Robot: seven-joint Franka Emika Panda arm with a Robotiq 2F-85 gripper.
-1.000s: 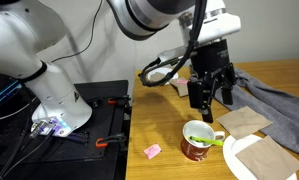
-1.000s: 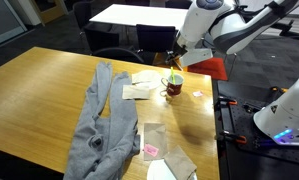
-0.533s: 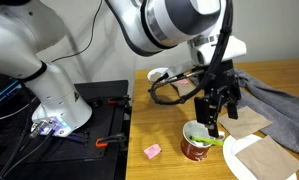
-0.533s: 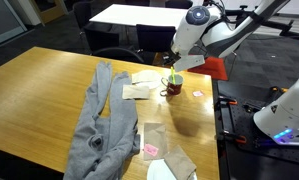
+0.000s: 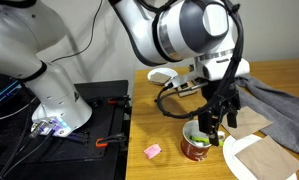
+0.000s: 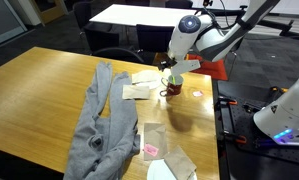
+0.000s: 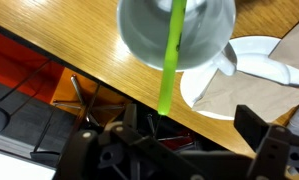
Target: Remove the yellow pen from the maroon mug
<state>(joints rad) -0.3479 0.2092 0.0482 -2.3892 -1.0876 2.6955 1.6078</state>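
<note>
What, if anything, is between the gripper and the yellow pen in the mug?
Nothing visible. In the wrist view the yellow pen juts from the maroon mug, with clear space up to the open gripper; the white plate lies aside.

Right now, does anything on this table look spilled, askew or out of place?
Nothing looks spilled or broken. Two things stand out: the yellow pen leans in the maroon mug, poking out past its rim, and a grey garment lies crumpled across the table.

Yellow pen (image 7: 170,55) rises from the mug (image 7: 139,35) (apparently white inside).
</note>
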